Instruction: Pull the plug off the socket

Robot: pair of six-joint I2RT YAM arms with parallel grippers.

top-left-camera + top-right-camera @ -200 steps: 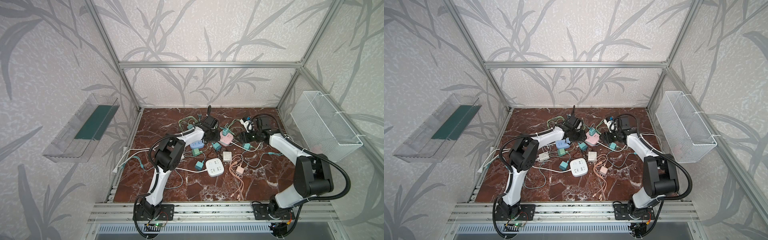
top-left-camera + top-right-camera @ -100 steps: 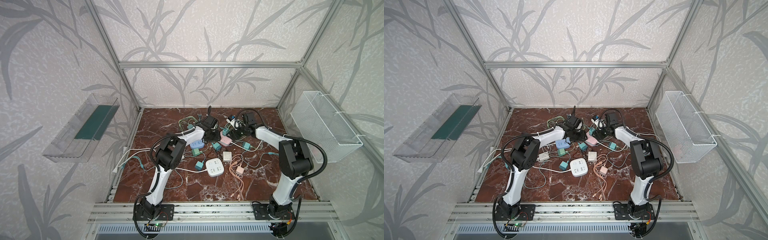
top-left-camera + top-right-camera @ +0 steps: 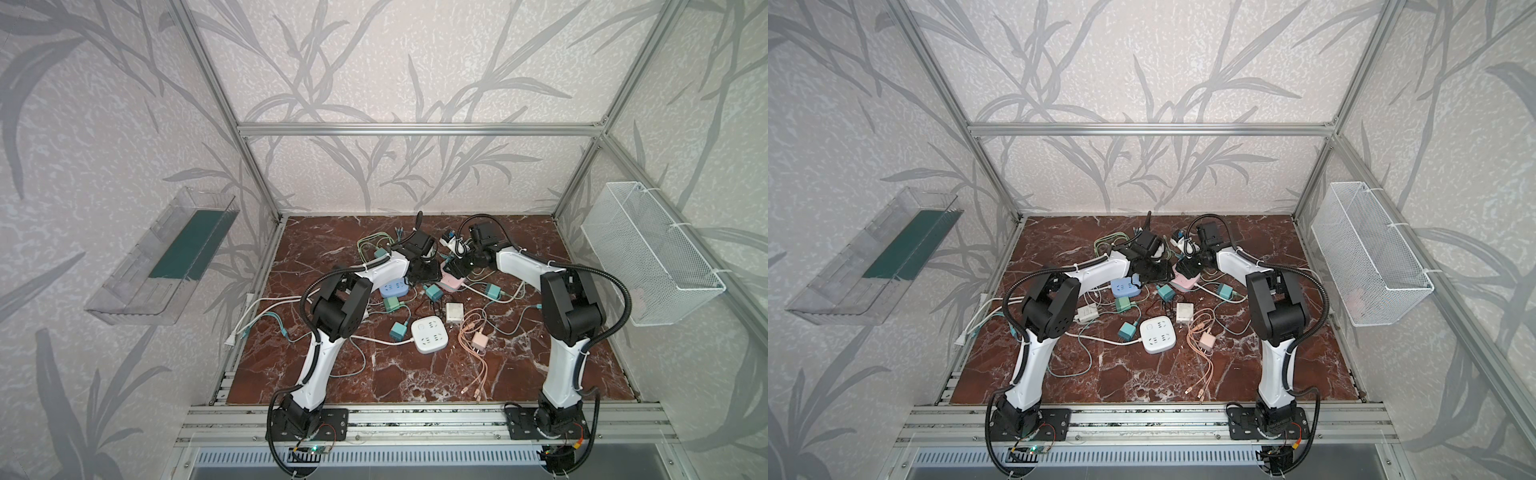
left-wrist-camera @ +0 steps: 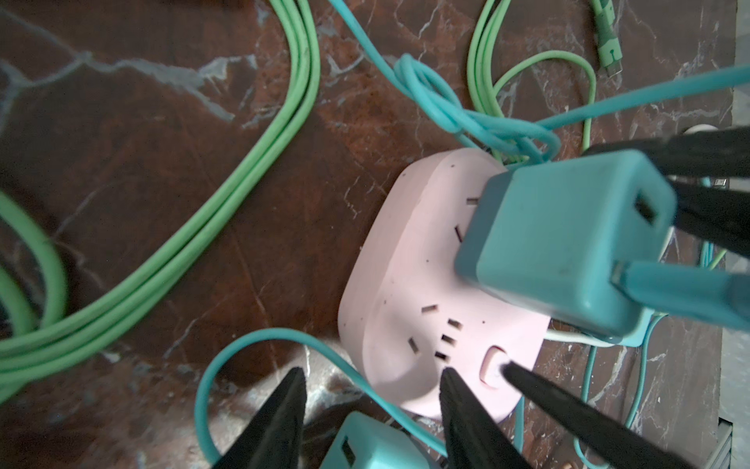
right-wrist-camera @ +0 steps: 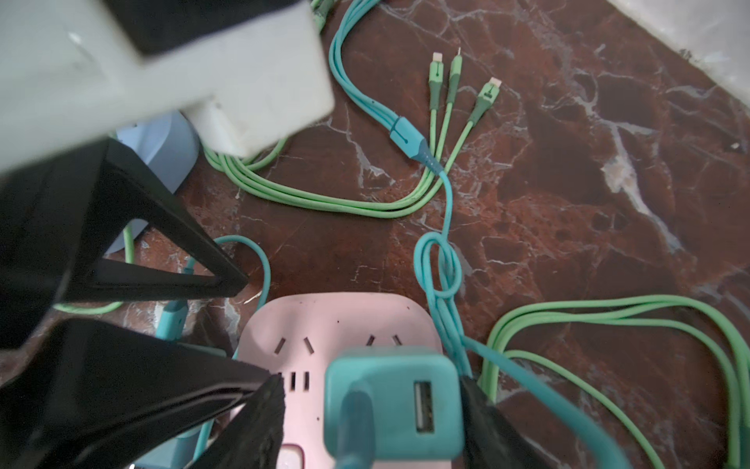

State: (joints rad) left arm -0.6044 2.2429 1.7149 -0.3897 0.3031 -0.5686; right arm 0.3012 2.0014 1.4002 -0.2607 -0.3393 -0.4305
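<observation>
your right jaws have swung in from the right side of the desk (image 3: 419, 376) to the pink socket (image 4: 406, 284) near the middle of the far edge, and they have been narrowing on the way. that puts you at the grasp, not yet the pull. the teal plug (image 5: 393, 402) stands upright in the socket, between the right jaws: one side touches it and the other is just clear, so they are open and grip nothing yet. the left jaws are half open and empty, one side resting on the socket's face near its switch (image 4: 493, 361), likely to pin it down.
</observation>
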